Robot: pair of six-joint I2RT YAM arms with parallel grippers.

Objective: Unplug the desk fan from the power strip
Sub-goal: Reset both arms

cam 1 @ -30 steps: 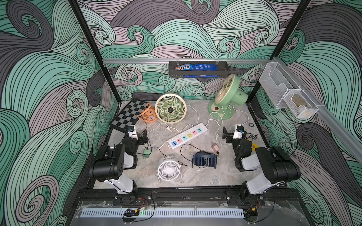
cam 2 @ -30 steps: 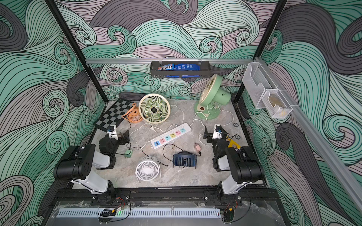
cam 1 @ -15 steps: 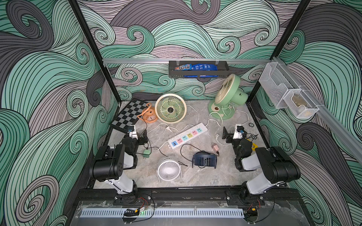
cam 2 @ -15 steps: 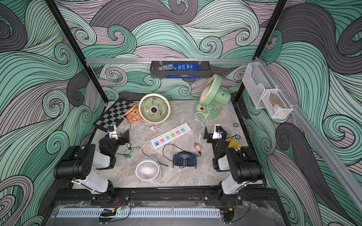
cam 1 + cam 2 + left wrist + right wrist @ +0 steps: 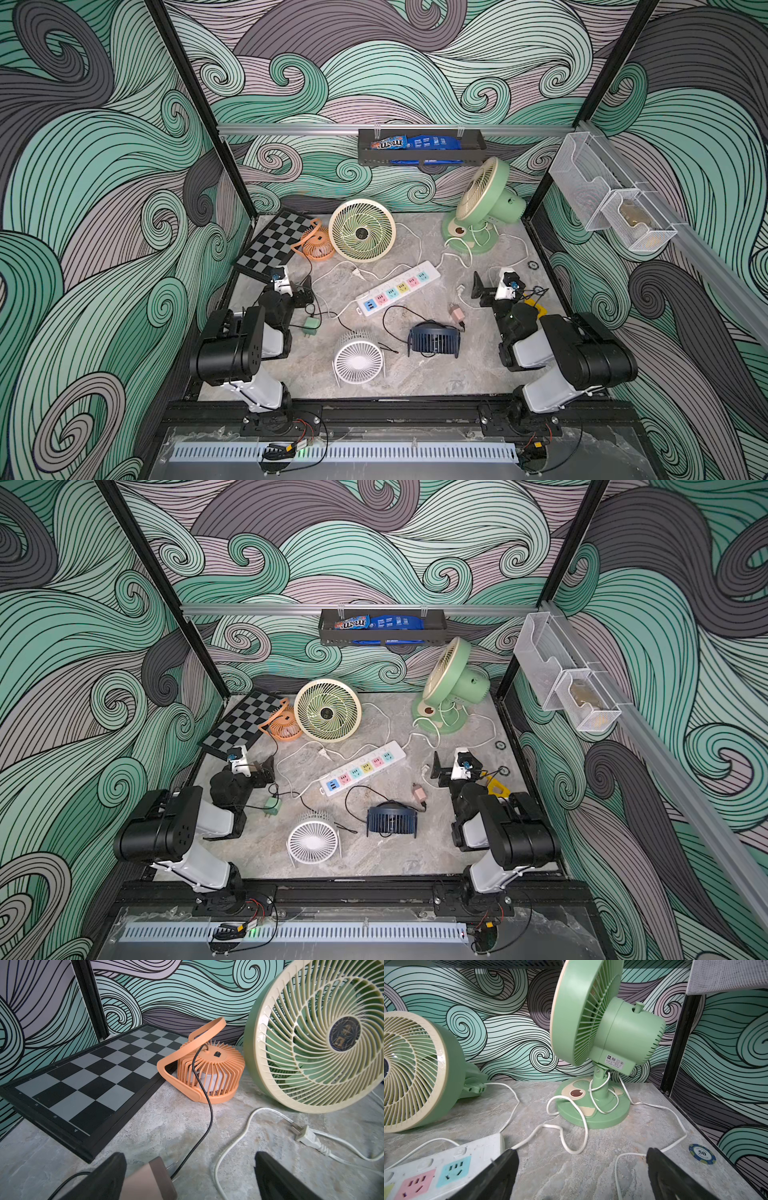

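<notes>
While the long white power strip with pastel sockets [image 5: 398, 288] lies mid-table, a white two-pin plug [image 5: 356, 272] sits loose just beside it | left gripper [image 5: 189, 1155]: jaws wide, gripping nothing | right gripper [image 5: 581, 1151]: wide too, nothing in it

The left arm [image 5: 232, 353] and right arm [image 5: 590, 361] match: chunky matte-black joint housings between glossy white link shells. Each is bolted to the black frame rail [image 5: 395, 415], with thin red and black wires [image 5: 306, 428] beneath. The left claw [image 5: 189, 1155] and right claw [image 5: 581, 1151] end alike, in flat black wedge fingers.
</notes>
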